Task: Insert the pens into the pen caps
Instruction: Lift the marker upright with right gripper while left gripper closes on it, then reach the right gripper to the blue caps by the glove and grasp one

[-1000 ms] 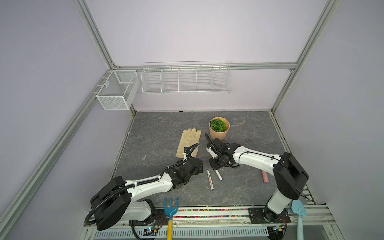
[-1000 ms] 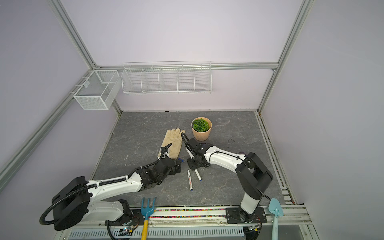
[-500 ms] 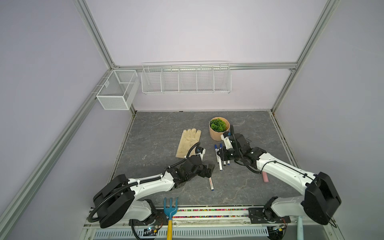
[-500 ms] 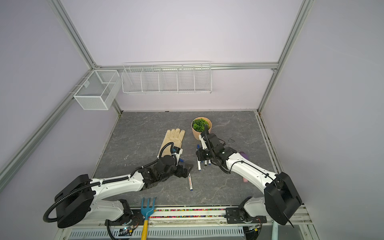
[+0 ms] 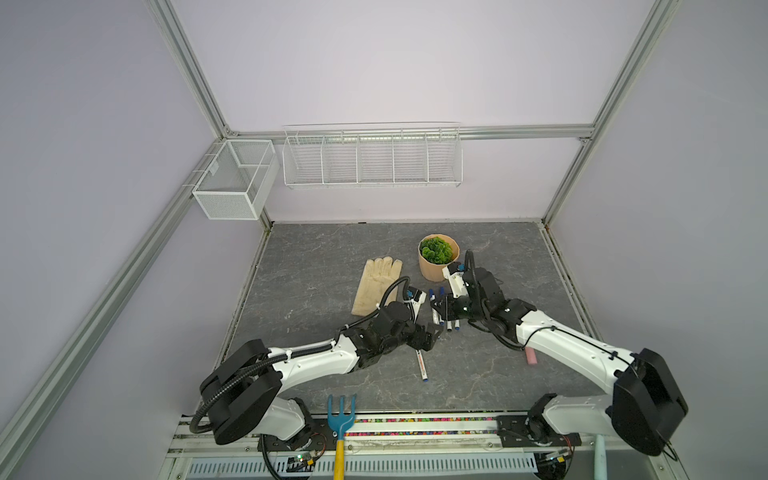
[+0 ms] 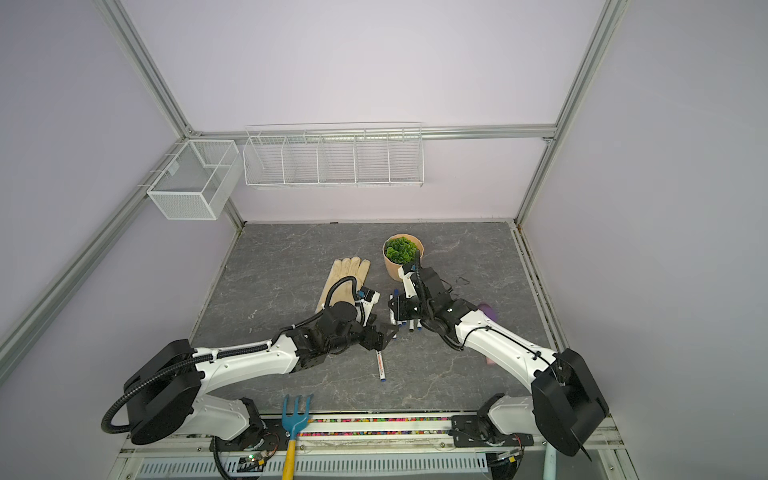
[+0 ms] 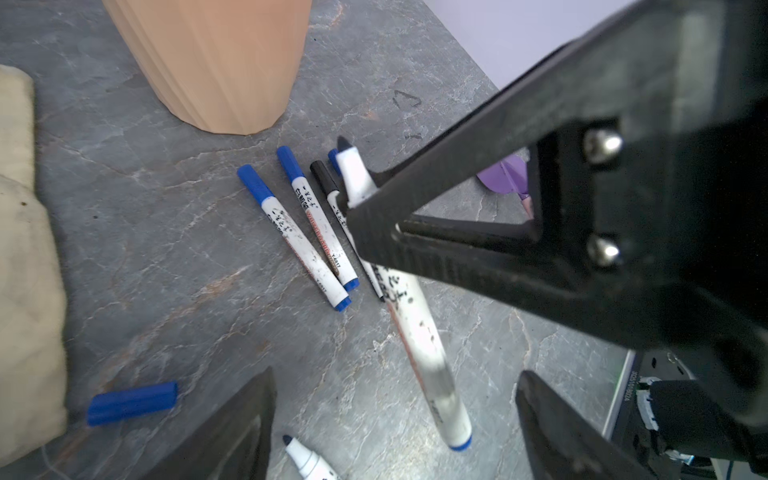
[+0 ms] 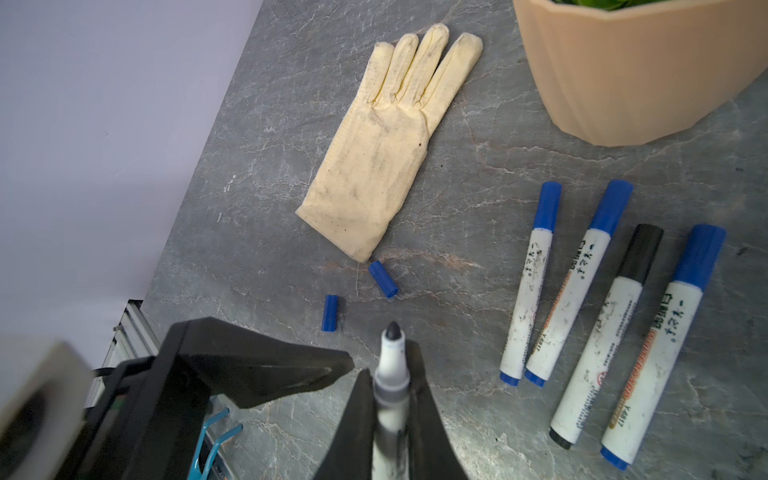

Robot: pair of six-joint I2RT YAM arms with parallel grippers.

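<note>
The right gripper [image 8: 390, 370] pinches an uncapped pen [image 8: 392, 345], nib forward. Just ahead of the nib lie two loose blue caps [image 8: 330, 313], near the cuff of the glove [image 8: 386, 153]. Four capped pens [image 8: 582, 286] lie beside it. The left gripper [image 7: 397, 372], jaws spread and holding nothing, faces it closely, above another bare pen [image 7: 309, 459].

Left claw [image 5: 432, 336] and right claw [image 5: 441, 309] close together over pens [image 5: 435, 318], cream glove [image 5: 376, 284] and plant pot [image 5: 434, 272] nearby.
</note>
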